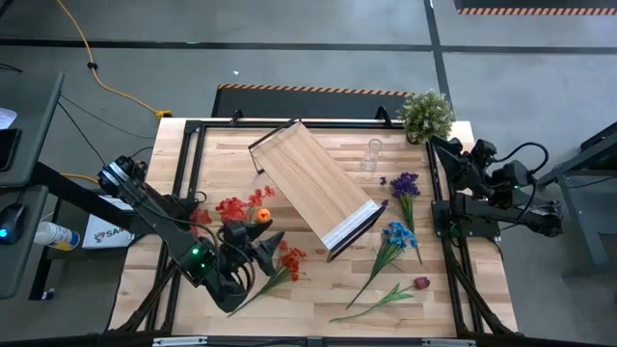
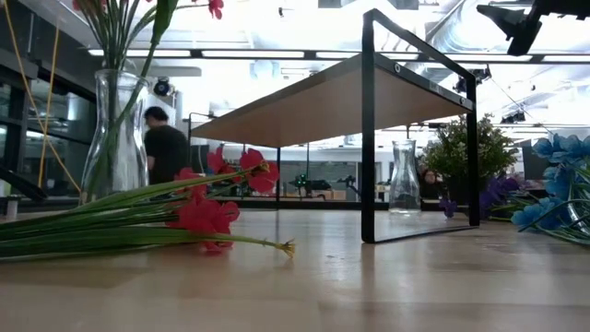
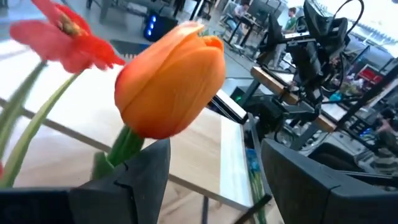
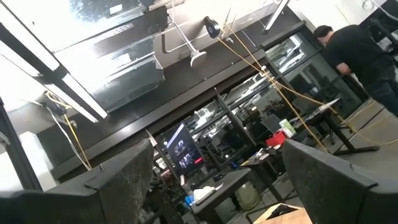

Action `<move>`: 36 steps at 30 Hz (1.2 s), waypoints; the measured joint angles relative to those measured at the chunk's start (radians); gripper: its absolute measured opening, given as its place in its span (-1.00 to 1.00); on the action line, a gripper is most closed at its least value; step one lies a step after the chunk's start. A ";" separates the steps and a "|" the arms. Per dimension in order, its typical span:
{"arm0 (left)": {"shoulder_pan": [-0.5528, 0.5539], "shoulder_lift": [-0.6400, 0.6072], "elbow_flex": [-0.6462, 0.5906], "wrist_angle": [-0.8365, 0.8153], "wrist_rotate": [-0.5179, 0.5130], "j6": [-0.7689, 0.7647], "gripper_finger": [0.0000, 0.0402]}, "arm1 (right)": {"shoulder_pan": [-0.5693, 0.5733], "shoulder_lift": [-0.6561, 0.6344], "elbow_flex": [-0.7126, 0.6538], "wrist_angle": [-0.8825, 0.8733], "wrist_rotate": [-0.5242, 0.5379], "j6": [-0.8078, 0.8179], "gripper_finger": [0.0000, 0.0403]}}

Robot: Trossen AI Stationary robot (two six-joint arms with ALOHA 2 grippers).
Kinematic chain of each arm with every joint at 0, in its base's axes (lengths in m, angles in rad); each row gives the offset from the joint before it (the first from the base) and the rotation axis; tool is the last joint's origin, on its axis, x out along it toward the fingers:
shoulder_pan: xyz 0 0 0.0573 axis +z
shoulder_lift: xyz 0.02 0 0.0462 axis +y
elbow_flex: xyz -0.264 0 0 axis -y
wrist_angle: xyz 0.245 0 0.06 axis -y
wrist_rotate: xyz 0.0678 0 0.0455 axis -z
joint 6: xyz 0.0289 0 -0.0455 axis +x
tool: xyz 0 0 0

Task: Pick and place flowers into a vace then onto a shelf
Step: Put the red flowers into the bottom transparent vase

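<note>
A glass vase (image 2: 115, 129) near the table's left side holds green stems, with red blooms (image 1: 229, 207) and an orange tulip (image 1: 262, 216) above it. My left gripper (image 1: 265, 241) is open right beside that tulip (image 3: 168, 74), which stands over one finger. More red flowers (image 1: 289, 260) lie flat on the table next to it. Blue (image 1: 395, 236), purple (image 1: 405, 183) and dark red (image 1: 421, 282) flowers lie on the right. The shelf (image 1: 313, 183) stands on its black frame mid-table. My right gripper (image 4: 211, 174) is open, raised at the right edge. My left gripper's fingers stand beside the orange tulip's stem (image 3: 127, 146), just below the bloom. The stem passes behind one finger (image 3: 146, 174), so I cannot tell whether it touches. The tulip stands upright among the other stems.
An empty glass vase (image 1: 371, 154) stands beyond the shelf's far edge. A bushy potted plant (image 1: 426, 114) sits at the far right corner. Bare wood shows along the near edge (image 2: 369, 286). A person (image 2: 164, 143) is in the room behind.
</note>
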 joint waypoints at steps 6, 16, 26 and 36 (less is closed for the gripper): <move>0.002 0.000 0.000 -0.011 -0.014 0.042 0.41 | 0.000 0.000 0.000 0.000 0.000 0.012 0.71; 0.002 0.000 0.000 -0.034 -0.027 -0.208 0.41 | 0.000 0.000 0.000 0.000 0.000 0.026 0.71; 0.002 0.000 0.000 -0.032 -0.011 -0.392 0.41 | 0.000 0.000 0.000 -0.014 -0.001 0.026 0.71; 0.002 0.000 0.000 -0.022 -0.011 -0.485 0.41 | 0.000 0.000 0.000 -0.015 -0.005 0.021 0.71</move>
